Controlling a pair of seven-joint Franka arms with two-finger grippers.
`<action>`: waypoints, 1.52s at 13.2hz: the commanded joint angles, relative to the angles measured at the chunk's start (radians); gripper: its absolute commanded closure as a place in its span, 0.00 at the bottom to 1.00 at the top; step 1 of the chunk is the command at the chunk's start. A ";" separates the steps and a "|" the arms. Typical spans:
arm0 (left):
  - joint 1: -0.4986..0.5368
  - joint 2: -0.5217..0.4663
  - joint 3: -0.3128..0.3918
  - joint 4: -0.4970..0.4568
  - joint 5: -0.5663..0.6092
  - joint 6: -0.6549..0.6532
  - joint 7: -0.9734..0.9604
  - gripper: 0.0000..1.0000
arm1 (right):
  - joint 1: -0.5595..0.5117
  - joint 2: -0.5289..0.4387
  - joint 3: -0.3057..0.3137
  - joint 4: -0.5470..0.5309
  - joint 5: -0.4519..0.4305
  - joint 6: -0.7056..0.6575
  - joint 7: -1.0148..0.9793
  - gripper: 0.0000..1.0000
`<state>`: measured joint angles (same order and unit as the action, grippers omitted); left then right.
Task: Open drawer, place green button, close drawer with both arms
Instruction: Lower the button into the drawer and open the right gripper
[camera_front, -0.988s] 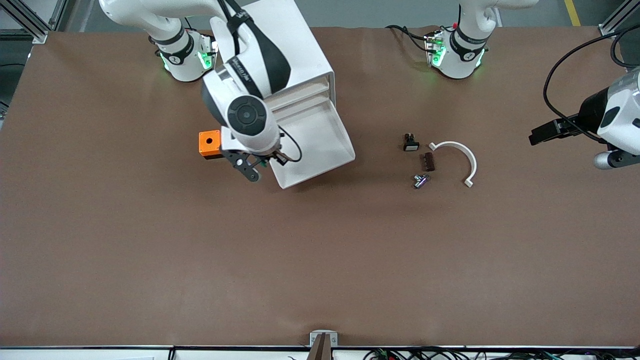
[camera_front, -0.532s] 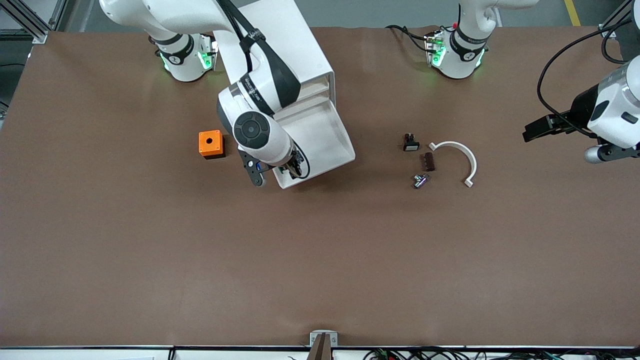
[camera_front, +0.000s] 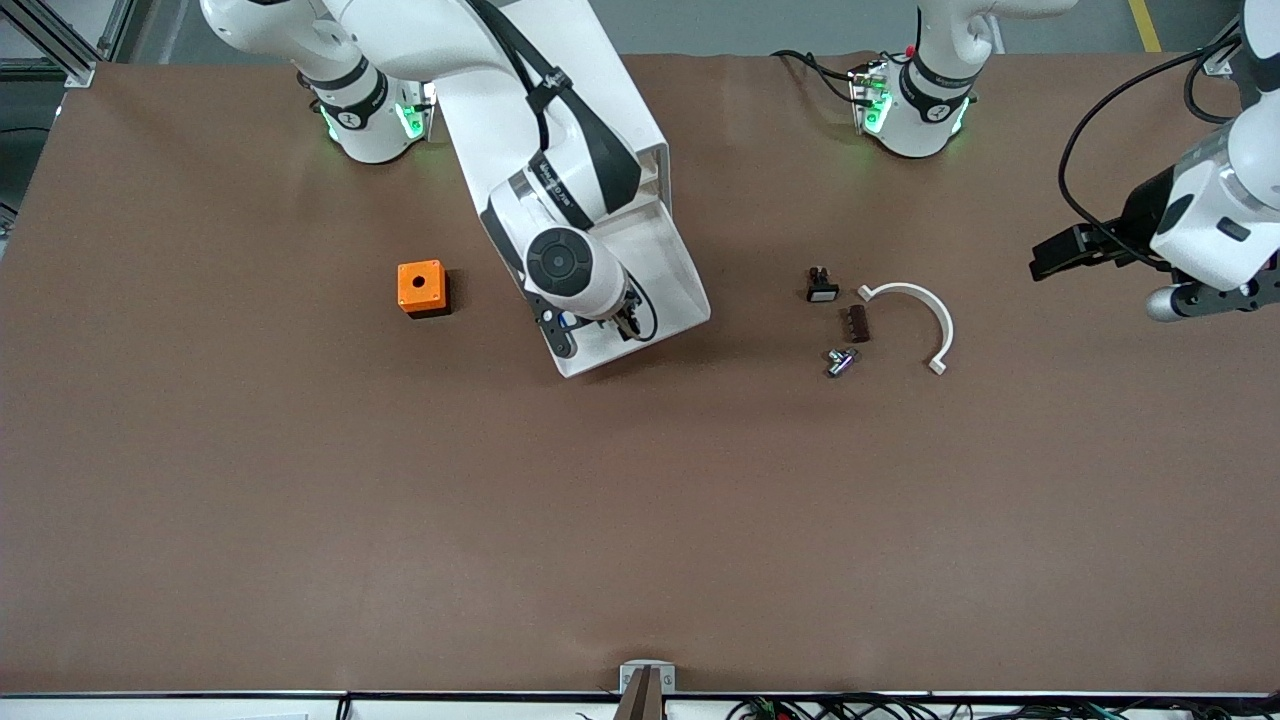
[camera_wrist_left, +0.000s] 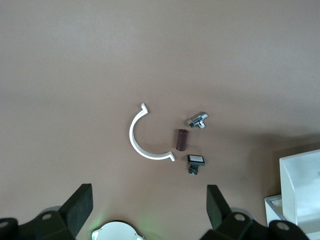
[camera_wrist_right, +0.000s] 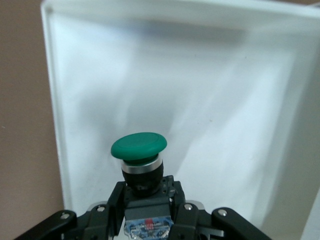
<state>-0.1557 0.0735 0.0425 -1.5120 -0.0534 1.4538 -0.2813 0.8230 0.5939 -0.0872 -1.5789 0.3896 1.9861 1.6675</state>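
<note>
The white cabinet stands near the right arm's base, with one low drawer pulled out. My right gripper hangs over the end of the drawer nearest the front camera. It is shut on the black-and-blue body of the button, with the green cap pointing at the drawer floor. In the right wrist view the right gripper is at the frame's lower edge. In the front view the wrist mostly hides the button. My left gripper is open and empty, high over the left arm's end of the table. Its fingers are spread wide.
An orange cube with a round hole sits beside the drawer toward the right arm's end. A small black piece with a white face, a brown piece, a metal fitting and a white arc lie together toward the left arm's end.
My right gripper has carried the button from beside the orange cube to over the open drawer. My left arm has shifted slightly toward the table's middle.
</note>
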 joint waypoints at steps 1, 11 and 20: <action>0.077 -0.029 -0.061 -0.027 -0.008 0.014 0.002 0.00 | 0.028 0.030 -0.011 0.025 0.018 0.002 0.012 0.79; 0.134 -0.011 -0.162 -0.017 0.013 0.033 0.011 0.00 | 0.034 0.009 -0.016 0.059 0.000 -0.044 0.011 0.00; -0.020 0.330 -0.164 0.030 0.015 0.262 -0.267 0.00 | -0.241 -0.198 -0.026 0.366 -0.001 -0.697 -0.281 0.00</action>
<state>-0.1295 0.3346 -0.1178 -1.5180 -0.0509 1.6831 -0.4236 0.6605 0.4736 -0.1298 -1.1982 0.3888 1.3546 1.5238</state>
